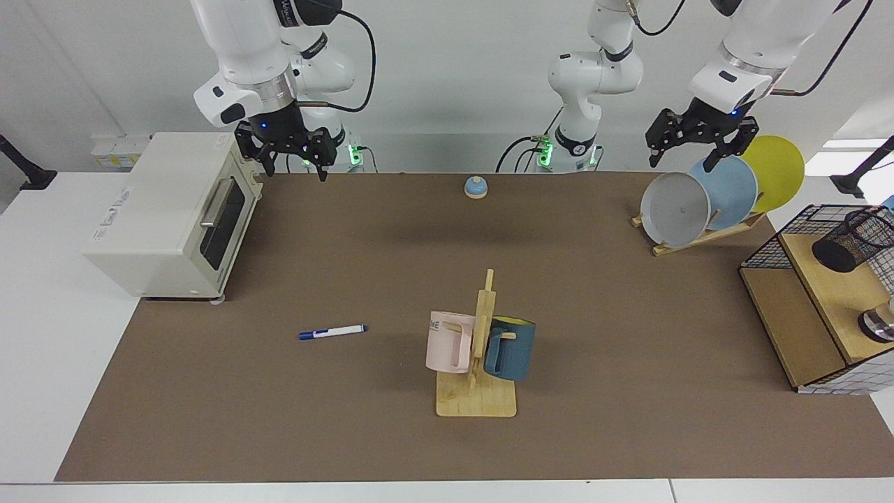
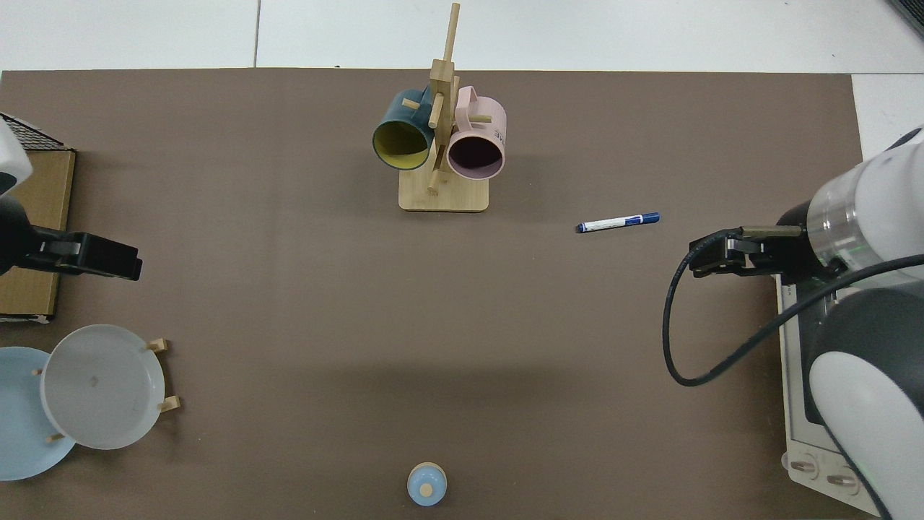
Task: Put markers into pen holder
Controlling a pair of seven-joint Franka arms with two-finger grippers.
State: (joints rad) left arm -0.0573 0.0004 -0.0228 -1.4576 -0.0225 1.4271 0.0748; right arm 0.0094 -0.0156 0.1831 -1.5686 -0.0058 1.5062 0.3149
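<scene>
A slim white marker with a dark blue cap lies flat on the brown mat, left of the mug stand; from above the marker sits right of that stand. The black mesh pen holder stands on a wooden shelf at the far right edge, inside a wire frame; the top view does not show it. My right gripper hangs open and empty beside the toaster oven, well behind the marker. My left gripper hovers open and empty above the plate rack, left of the pen holder.
A cream toaster oven stands at the left. A wooden mug stand carries a pink and a teal mug mid-table. A rack of plates, a small blue bell and a wire-framed wooden shelf stand further back and right.
</scene>
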